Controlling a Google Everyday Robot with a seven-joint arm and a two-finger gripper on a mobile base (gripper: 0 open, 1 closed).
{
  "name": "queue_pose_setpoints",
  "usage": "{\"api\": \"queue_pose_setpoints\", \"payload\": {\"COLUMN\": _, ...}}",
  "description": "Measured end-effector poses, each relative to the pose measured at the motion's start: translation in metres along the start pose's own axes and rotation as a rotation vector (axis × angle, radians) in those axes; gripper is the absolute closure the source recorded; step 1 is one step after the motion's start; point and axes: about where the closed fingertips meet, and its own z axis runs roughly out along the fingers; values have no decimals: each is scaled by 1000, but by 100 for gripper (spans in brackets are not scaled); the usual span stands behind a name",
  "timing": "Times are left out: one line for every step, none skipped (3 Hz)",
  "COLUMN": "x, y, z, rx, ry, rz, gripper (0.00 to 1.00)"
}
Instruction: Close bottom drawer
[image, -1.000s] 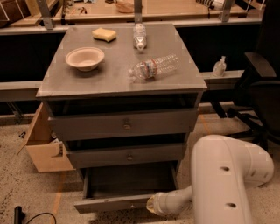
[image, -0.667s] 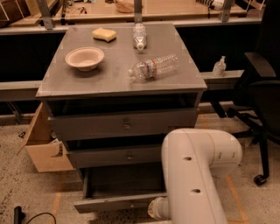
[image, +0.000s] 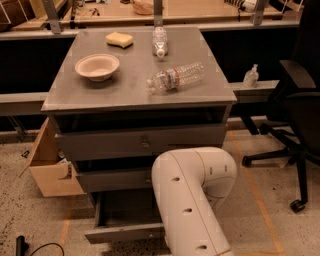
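Note:
The grey three-drawer cabinet (image: 140, 95) stands in the middle of the camera view. Its bottom drawer (image: 122, 233) is pulled out toward me, with its dark inside showing and its thin front panel near the lower edge. The knob is hidden. My white arm (image: 192, 200) rises from the bottom and covers the right part of the bottom drawer. My gripper is hidden behind the arm, somewhere low by the drawer's front right. The top drawer (image: 142, 142) and middle drawer (image: 115, 179) also stand slightly out.
On the cabinet top lie a paper bowl (image: 97, 66), a yellow sponge (image: 119, 39) and two plastic bottles (image: 176, 76) (image: 159, 41). A cardboard box (image: 50, 167) sits left of the cabinet. A black office chair (image: 295, 115) stands at the right. A black cable (image: 30, 247) lies at bottom left.
My arm has swung left and closer to the camera, now covering the drawer's right side and the gripper. The bottom drawer stays pulled out about as far as before.

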Motion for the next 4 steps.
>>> {"api": "queue_pose_setpoints", "payload": {"x": 0, "y": 0, "z": 0, "rx": 0, "ry": 0, "rz": 0, "gripper": 100}}
{"api": "queue_pose_setpoints", "payload": {"x": -1, "y": -2, "z": 11, "rx": 44, "ry": -11, "rz": -3, "gripper": 100}}
{"api": "queue_pose_setpoints", "payload": {"x": -6, "y": -8, "z": 32, "rx": 109, "ry": -52, "rz": -37, "gripper": 100}}
{"api": "queue_pose_setpoints", "payload": {"x": -7, "y": -13, "z": 44, "rx": 137, "ry": -79, "rz": -52, "gripper": 100}}
